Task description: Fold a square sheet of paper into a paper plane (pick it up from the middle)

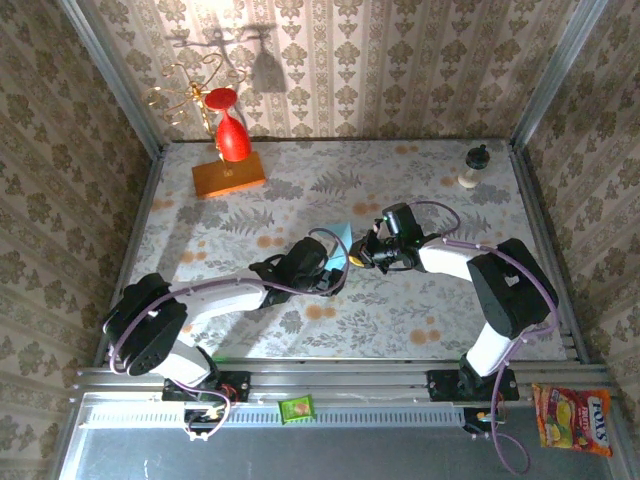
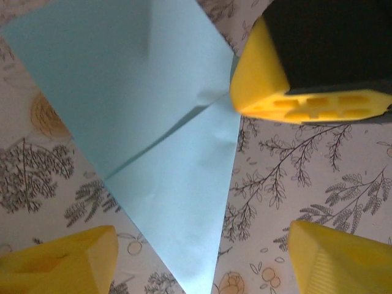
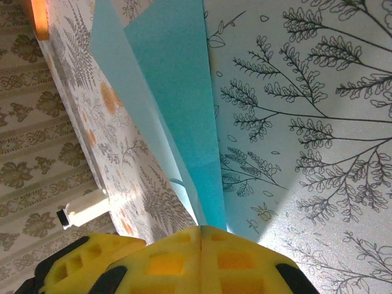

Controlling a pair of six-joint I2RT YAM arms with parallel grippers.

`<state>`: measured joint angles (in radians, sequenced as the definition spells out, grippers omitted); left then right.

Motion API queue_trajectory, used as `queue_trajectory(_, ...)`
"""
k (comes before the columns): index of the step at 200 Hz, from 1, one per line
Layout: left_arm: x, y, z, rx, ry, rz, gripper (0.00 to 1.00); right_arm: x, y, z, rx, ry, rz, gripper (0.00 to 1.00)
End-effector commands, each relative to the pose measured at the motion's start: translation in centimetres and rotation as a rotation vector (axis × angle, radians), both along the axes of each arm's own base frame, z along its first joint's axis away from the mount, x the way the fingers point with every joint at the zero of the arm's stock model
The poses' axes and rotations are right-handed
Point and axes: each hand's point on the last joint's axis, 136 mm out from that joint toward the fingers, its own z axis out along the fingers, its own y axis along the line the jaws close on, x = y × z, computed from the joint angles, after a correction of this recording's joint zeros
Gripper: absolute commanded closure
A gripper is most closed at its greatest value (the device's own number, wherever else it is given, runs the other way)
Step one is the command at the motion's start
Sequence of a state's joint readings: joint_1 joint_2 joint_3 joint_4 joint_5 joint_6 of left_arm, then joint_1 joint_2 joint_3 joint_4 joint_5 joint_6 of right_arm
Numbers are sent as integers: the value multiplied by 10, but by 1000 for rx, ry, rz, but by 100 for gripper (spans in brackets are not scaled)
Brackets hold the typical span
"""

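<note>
The square sheet of paper is folded into a light-blue, kite-shaped paper plane (image 2: pixel 165 153) with a centre crease. It sits mid-table (image 1: pixel 340 243) between the two grippers. My right gripper (image 3: pixel 201 231) is shut on one edge of it, and its yellow fingers (image 2: pixel 288 92) pinch the plane's side corner in the left wrist view. The paper rises from those shut fingers (image 3: pixel 171 92). My left gripper (image 2: pixel 202 260) is open, its yellow fingers (image 2: pixel 61 263) spread to either side of the plane's sharp tip without touching it. In the top view it hovers just left of the paper (image 1: pixel 322 262).
An orange block (image 1: pixel 229 176) with a red glass (image 1: pixel 232 135) stands at the back left. A small shaker (image 1: pixel 473 167) is at the back right. A green packet (image 1: pixel 296 408) and a sweets bag (image 1: pixel 572 420) lie off the table at the front.
</note>
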<state>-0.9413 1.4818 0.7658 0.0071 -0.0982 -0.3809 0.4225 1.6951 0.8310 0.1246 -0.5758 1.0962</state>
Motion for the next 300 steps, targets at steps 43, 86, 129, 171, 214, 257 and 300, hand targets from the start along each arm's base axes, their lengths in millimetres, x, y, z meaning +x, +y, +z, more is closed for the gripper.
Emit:
queue_trajectory(43,5,-4,2,19,-194,-106,25,-1,22,9,33,5,68,93)
queue_trajectory(86,5,-2,-7,54,-225,-143,25,0,26,6,37,23,66,93)
queue_trajectory(129,9,-4,-20,81,-221,-145,34,0,27,6,41,30,62,93)
queue_trajectory(171,13,-6,-30,104,-221,-147,44,0,27,7,42,32,63,93)
queue_trajectory(214,19,-2,-33,92,-222,-122,55,-1,26,6,38,38,63,93)
queue_trajectory(257,19,1,-39,99,-210,-122,66,-1,26,7,43,41,62,90)
queue_trajectory(300,19,3,-43,99,-203,-115,74,2,22,10,46,38,52,81)
